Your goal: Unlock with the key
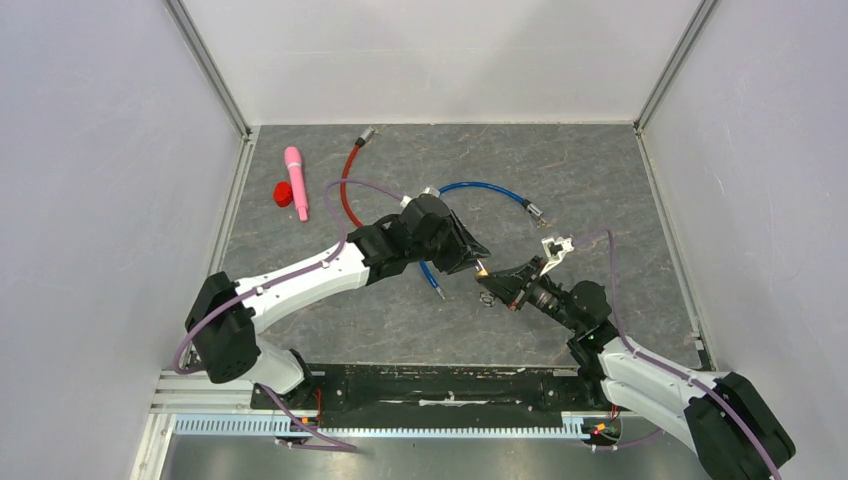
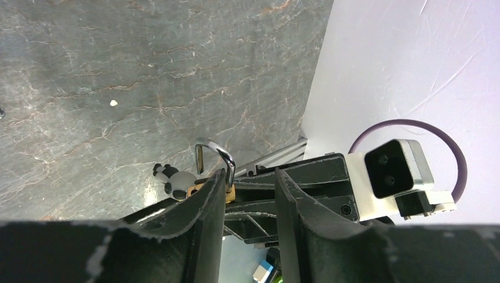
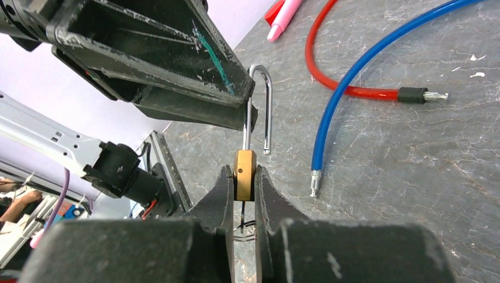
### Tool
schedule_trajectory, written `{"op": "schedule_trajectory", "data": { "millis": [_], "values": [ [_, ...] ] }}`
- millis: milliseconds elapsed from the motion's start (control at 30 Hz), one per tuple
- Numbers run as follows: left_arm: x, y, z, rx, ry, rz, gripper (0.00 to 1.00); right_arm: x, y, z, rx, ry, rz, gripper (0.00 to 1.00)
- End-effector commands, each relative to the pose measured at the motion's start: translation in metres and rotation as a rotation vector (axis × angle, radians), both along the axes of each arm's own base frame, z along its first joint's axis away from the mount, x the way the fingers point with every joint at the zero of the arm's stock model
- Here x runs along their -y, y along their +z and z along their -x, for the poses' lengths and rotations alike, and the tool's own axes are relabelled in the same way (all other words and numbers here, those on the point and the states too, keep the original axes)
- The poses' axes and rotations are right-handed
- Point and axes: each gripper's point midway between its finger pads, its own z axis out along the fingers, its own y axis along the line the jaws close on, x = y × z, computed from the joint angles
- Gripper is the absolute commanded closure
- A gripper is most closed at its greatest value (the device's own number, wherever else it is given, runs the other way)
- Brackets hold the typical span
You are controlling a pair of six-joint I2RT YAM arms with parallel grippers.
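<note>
My right gripper (image 3: pixel 243 172) is shut on the brass body of a small padlock (image 3: pixel 244 174), held well above the table. The padlock's steel shackle (image 3: pixel 259 106) stands up with one leg free of the body. Under the body, between my fingers, a thin dark key (image 3: pixel 242 212) and its wire ring show. A panda charm (image 2: pixel 171 180) hangs beside the lock. My left gripper (image 2: pixel 250 174) is open; its left finger (image 2: pixel 209 194) lies against the shackle (image 2: pixel 215 150), with nothing between the jaws. In the top view both grippers meet at the padlock (image 1: pixel 483 268) mid-table.
A blue cable (image 1: pixel 485 188) and a red cable (image 1: pixel 345 190) lie behind the grippers. A pink pen (image 1: pixel 296 182) and a red cap (image 1: pixel 284 194) lie at the far left. White walls close in three sides of the table.
</note>
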Motion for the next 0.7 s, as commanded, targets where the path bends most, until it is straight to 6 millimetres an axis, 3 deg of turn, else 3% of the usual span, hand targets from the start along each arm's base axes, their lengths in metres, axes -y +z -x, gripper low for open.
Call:
{"op": "schedule_trajectory", "data": {
  "millis": [0, 100, 233, 300, 400, 567, 667],
  "values": [
    [0.016, 0.028, -0.007, 0.082, -0.060, 0.084, 0.61, -0.006, 0.031, 0.007, 0.070, 0.057, -0.083, 1.00],
    [0.016, 0.035, -0.011, 0.157, -0.073, 0.108, 0.66, -0.008, 0.031, 0.013, 0.046, 0.090, -0.115, 1.00],
    [0.017, 0.050, -0.011, 0.293, -0.110, 0.202, 0.82, -0.011, 0.034, 0.023, 0.008, 0.141, -0.169, 1.00],
    [0.016, 0.056, -0.010, 0.329, -0.122, 0.239, 0.84, -0.011, 0.037, 0.027, -0.001, 0.163, -0.201, 1.00],
    [0.007, 0.054, -0.007, 0.340, -0.133, 0.198, 0.75, -0.011, 0.035, 0.025, -0.005, 0.151, -0.192, 1.00],
    [-0.014, 0.050, -0.007, 0.376, -0.114, 0.138, 0.49, -0.010, 0.034, 0.018, 0.015, 0.125, -0.148, 1.00],
    [-0.026, 0.037, -0.008, 0.338, -0.096, 0.097, 0.41, -0.010, 0.035, 0.018, 0.020, 0.123, -0.142, 1.00]
  ]
}}
